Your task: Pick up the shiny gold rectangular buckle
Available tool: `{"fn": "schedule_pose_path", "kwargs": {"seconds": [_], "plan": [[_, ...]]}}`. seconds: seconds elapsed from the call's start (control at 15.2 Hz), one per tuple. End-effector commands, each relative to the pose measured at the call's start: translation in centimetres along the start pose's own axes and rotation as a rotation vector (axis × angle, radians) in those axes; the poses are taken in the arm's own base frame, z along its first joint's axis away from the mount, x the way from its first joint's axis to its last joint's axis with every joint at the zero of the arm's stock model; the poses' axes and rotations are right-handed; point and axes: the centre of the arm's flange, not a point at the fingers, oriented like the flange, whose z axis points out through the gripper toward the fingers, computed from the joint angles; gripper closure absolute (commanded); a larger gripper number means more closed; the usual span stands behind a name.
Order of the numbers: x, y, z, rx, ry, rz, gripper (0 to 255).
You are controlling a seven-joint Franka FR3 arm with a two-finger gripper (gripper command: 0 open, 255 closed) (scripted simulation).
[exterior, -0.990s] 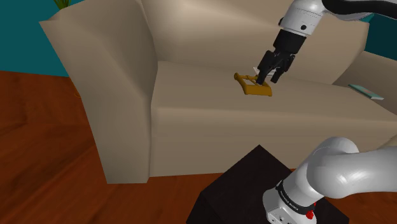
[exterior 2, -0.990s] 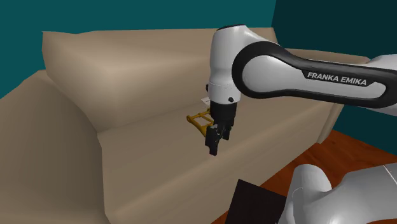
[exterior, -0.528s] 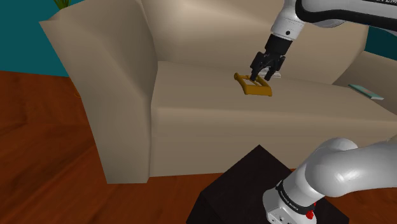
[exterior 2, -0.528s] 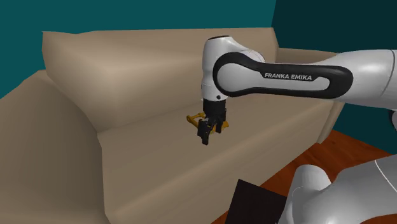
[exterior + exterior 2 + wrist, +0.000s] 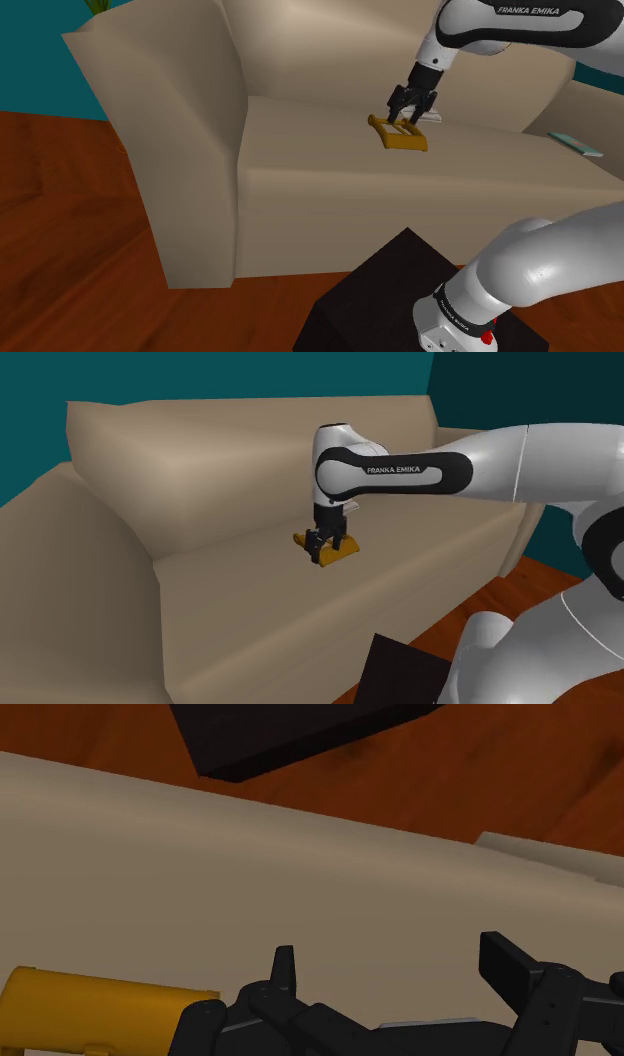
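The gold rectangular buckle [image 5: 399, 135] lies flat on the beige sofa's seat cushion [image 5: 330, 140]. My black gripper [image 5: 405, 112] hangs just above the buckle's far end, pointing down, with its fingers apart. In the second exterior view the gripper [image 5: 322, 543] reaches down right at the buckle [image 5: 338, 552], partly covering it. In the wrist view the two fingertips [image 5: 285, 966] stand wide apart with bare cushion between them. There the buckle [image 5: 90, 1009] lies off to the outer side of one finger, not between them.
The sofa has a tall armrest [image 5: 160, 110] at the shoulder view's left and a backrest [image 5: 320, 50] behind the buckle. A thin teal object [image 5: 577, 145] lies on the seat to the right. The black stand [image 5: 380, 295] sits on the wooden floor [image 5: 70, 230] in front.
The arm has stretched out over the seat, carrying the gripper farther toward the backrest and lower, from beside the buckle to just above its far end. The buckle has not moved.
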Motion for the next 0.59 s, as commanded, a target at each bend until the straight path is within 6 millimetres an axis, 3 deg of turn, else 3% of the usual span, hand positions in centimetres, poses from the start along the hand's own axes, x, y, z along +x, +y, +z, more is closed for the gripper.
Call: {"fn": "schedule_pose_path", "kwargs": {"seconds": [0.0,0.53], "plan": [[1.7,1.7,0.9,-0.002,0.003,0.021,0],[8.5,9.1,3.7,-0.009,0.014,0.106,0]]}}
